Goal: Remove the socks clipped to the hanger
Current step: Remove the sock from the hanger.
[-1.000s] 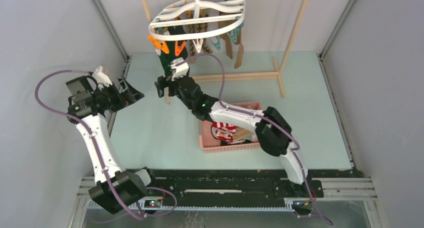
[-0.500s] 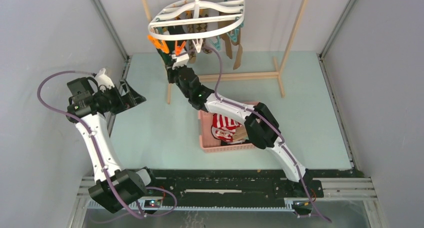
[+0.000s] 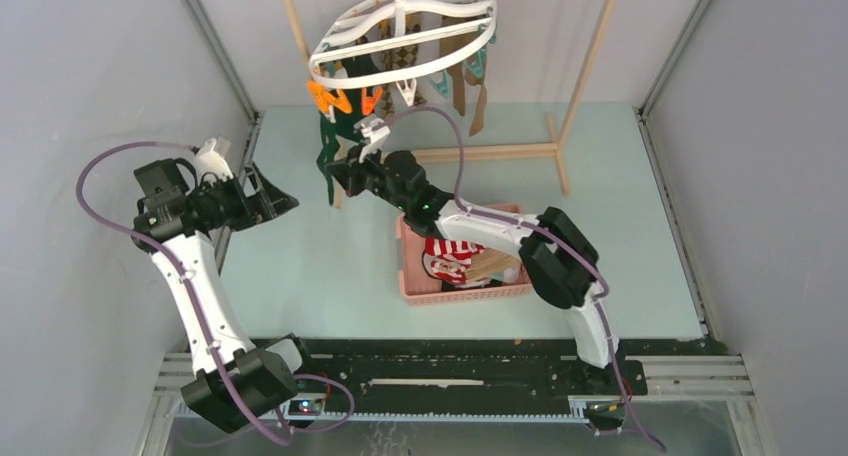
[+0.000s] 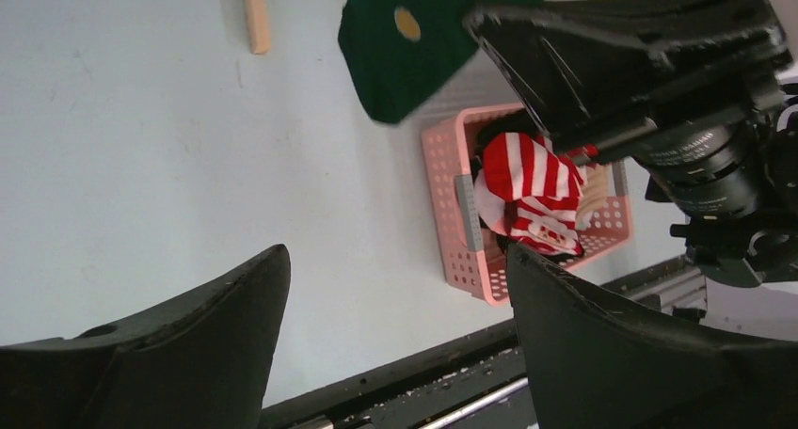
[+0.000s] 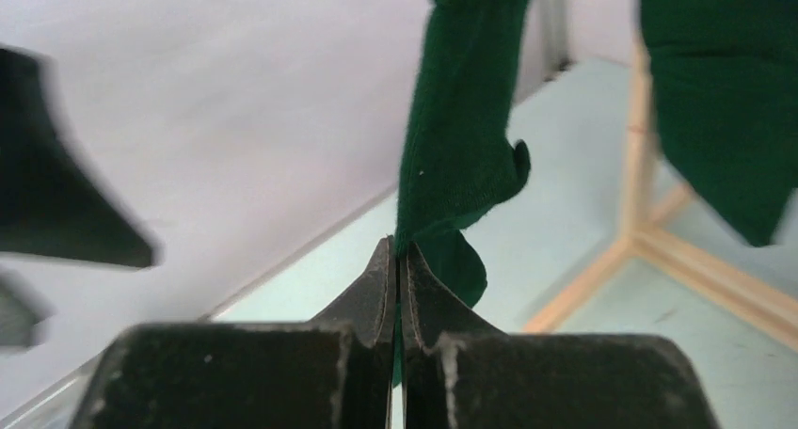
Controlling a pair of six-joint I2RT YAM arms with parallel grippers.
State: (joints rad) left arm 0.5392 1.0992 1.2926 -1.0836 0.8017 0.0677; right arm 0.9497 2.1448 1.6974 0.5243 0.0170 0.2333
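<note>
The white oval hanger (image 3: 405, 31) hangs from the wooden rack at the back, with orange clothespins (image 3: 332, 98) on its left rim. A dark green sock (image 3: 327, 141) dangles from those pins. My right gripper (image 3: 340, 176) is shut on that sock's lower part; in the right wrist view the sock (image 5: 461, 147) rises straight out of the closed jaws of the gripper (image 5: 398, 252). A second green sock (image 5: 725, 90) hangs beside it. Tan and argyle socks (image 3: 470, 96) stay clipped further right. My left gripper (image 3: 280, 201) stands open and empty to the left of the green sock (image 4: 414, 43).
A pink basket (image 3: 465, 294) sits mid-table below my right arm and holds a red-and-white striped sock (image 3: 447, 256); the left wrist view shows the basket (image 4: 442, 175) too. The wooden rack's base bars (image 3: 490, 153) lie along the back. Grey walls close in on both sides.
My right gripper reached to the green sock, shut on it, and has drawn back. The hanger has tipped and swung. The left gripper shifted slightly right.
</note>
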